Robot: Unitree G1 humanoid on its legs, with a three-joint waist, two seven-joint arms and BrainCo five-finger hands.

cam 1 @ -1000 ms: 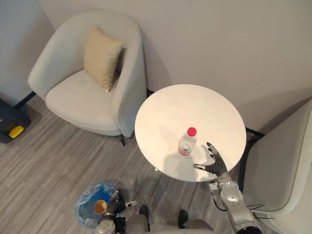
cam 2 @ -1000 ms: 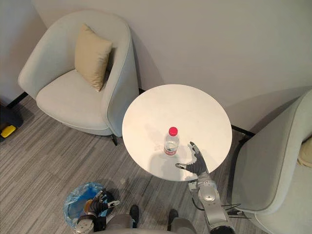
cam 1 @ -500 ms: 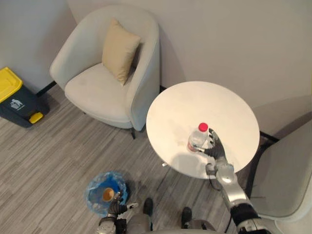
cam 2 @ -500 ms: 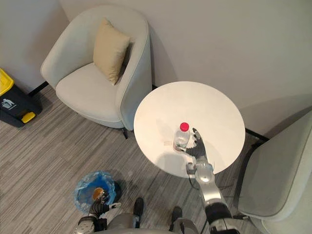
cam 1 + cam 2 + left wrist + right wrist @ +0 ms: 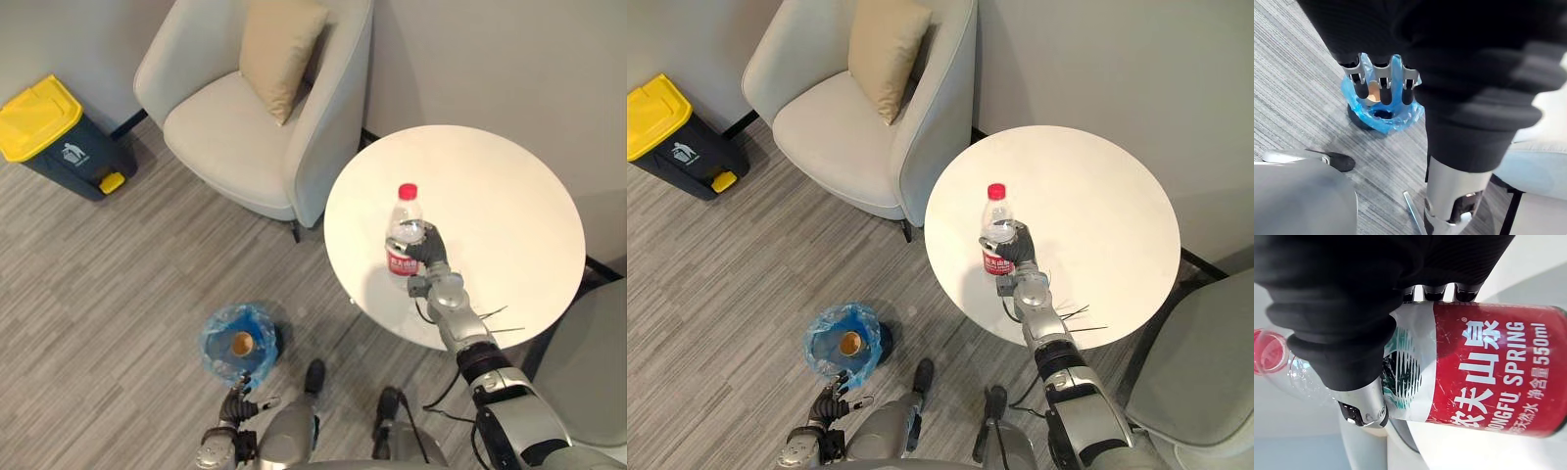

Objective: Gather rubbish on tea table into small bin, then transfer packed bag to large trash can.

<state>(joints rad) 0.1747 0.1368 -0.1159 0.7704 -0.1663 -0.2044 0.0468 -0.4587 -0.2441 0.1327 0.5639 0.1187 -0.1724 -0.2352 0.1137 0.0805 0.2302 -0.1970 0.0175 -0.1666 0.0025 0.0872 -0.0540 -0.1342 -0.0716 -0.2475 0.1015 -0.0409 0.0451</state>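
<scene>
Over on the 9 o'clock side of the round white tabletop (image 5: 490, 176) there's a clear plastic bottle (image 5: 403, 223) with a red cap and red label, standing upright. The right hand (image 5: 428, 247) comes at it from roughly 5 o'clock and has its fingers and thumb closing round the labelled lower half. The right wrist view shows the label pressed right up against the palm, but the grip isn't complete yet. Can't tell if the base is touching the surface or just off it.

Down on the grey striped floor, at about 7 o'clock from the table and well apart from it, sits the small bin (image 5: 217, 328) lined with a blue bag, with a brown paper cup (image 5: 241, 343) inside. The left hand (image 5: 828, 401) hangs low just beside it at the bin's 6 o'clock, fingers loose and straight, holding nothing.

Way off at 10 o'clock is the large trash can (image 5: 54, 127), dark with a yellow lid that's closed. Between it and the table is a pale armchair (image 5: 225, 147) with a beige cushion (image 5: 279, 44) leaning on its back.
</scene>
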